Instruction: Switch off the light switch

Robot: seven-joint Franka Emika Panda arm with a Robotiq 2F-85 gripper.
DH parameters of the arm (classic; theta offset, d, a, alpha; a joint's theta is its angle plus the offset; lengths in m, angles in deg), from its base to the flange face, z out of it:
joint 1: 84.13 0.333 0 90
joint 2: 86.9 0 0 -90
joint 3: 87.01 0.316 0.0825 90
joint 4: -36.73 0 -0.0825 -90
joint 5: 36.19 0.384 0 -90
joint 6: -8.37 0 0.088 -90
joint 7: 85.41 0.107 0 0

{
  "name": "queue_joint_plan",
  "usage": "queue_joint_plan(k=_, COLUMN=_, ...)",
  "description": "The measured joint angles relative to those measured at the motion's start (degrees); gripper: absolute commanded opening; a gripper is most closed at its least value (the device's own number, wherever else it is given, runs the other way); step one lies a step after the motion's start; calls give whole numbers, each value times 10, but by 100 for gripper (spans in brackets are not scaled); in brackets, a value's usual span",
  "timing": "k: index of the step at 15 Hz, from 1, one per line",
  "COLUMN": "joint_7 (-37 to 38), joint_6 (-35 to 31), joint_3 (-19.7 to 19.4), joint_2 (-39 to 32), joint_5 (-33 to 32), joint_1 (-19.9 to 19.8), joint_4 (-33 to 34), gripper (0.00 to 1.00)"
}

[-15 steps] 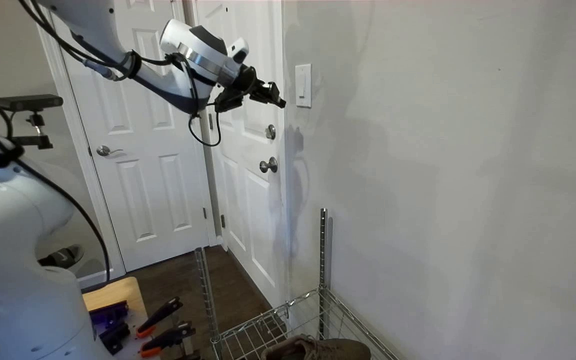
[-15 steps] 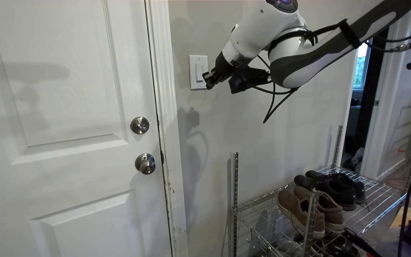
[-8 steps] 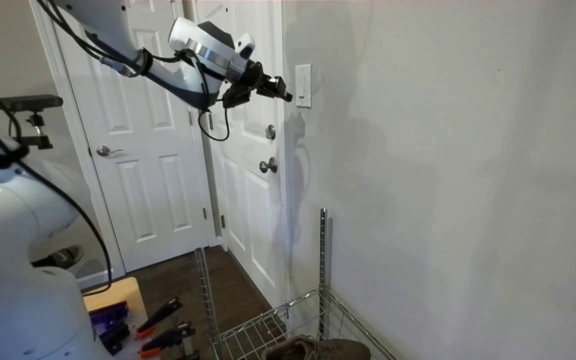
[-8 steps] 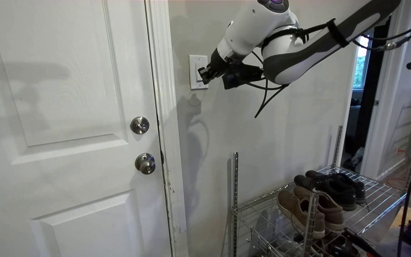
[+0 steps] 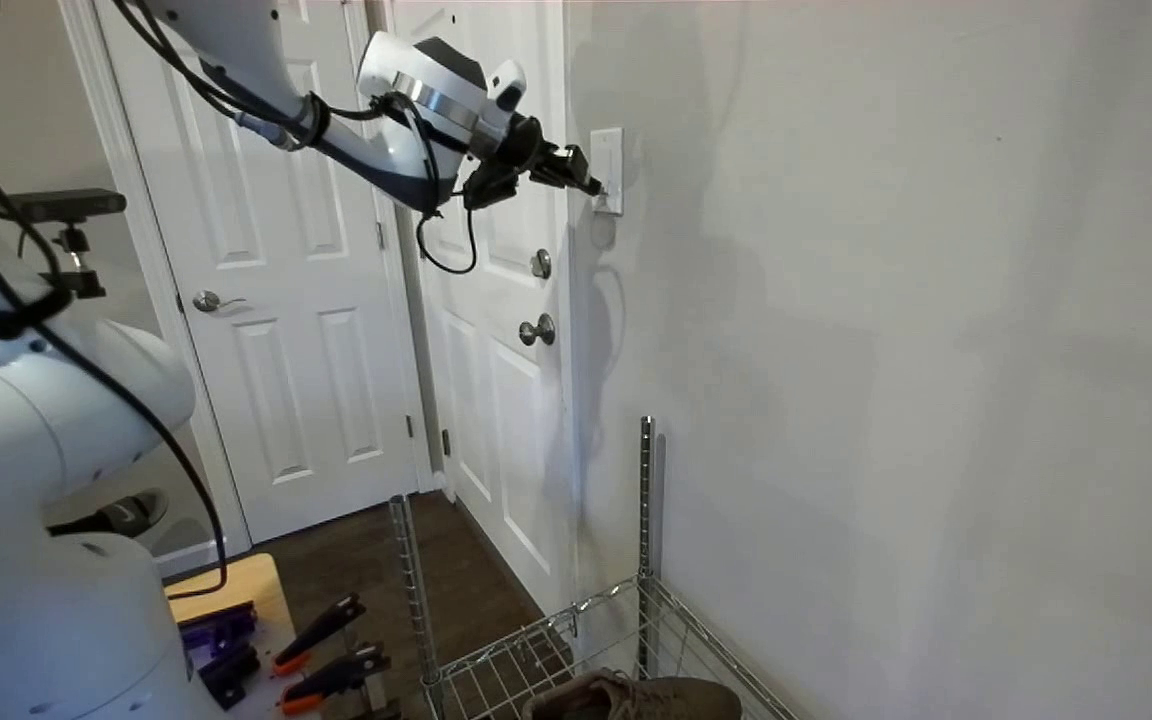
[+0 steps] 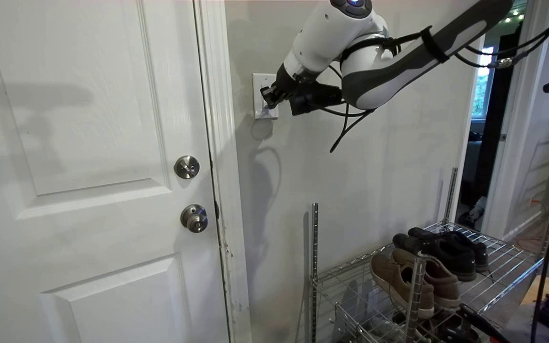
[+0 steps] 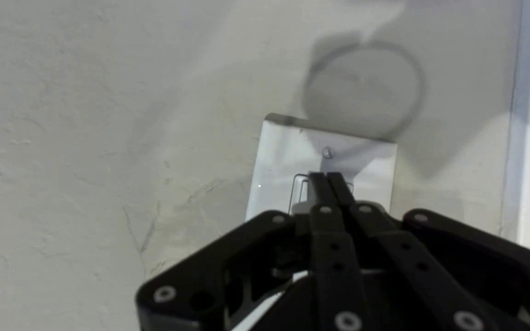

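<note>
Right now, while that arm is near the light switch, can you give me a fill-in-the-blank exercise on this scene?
The switch is fixed to the ____, not the door.
On that door, the lock sits above a round ____.
The gripper is shut, not ____.
The shoes beside the brown pair are coloured ____.
Missing words: wall; knob; open; black.

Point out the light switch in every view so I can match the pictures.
In an exterior view: light switch, upper middle, at the tip of the gripper.
In an exterior view: light switch, upper middle, partly behind the gripper.
Wrist view: light switch, near centre, tilted, partly hidden by the gripper.
Shared landmark: the black gripper, its tip close to the light switch in all three.
</note>
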Motion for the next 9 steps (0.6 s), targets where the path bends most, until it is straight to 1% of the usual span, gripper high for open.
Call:
queue_joint_plan(k=4, joint_7=1, joint_6=14, joint_3=44, joint_2=-10, joint_5=0, joint_1=-44, joint_4=17, gripper=4)
queue_joint_plan(k=7, joint_7=12, joint_6=44, joint_3=73, joint_2=-9, joint_5=0, joint_1=-63, joint_4=28, gripper=4)
queue_joint_plan(k=9, joint_7=21, joint_6=62, joint_3=84, joint_2=-7, joint_5=1, joint_1=-69, joint_4=33, gripper=4)
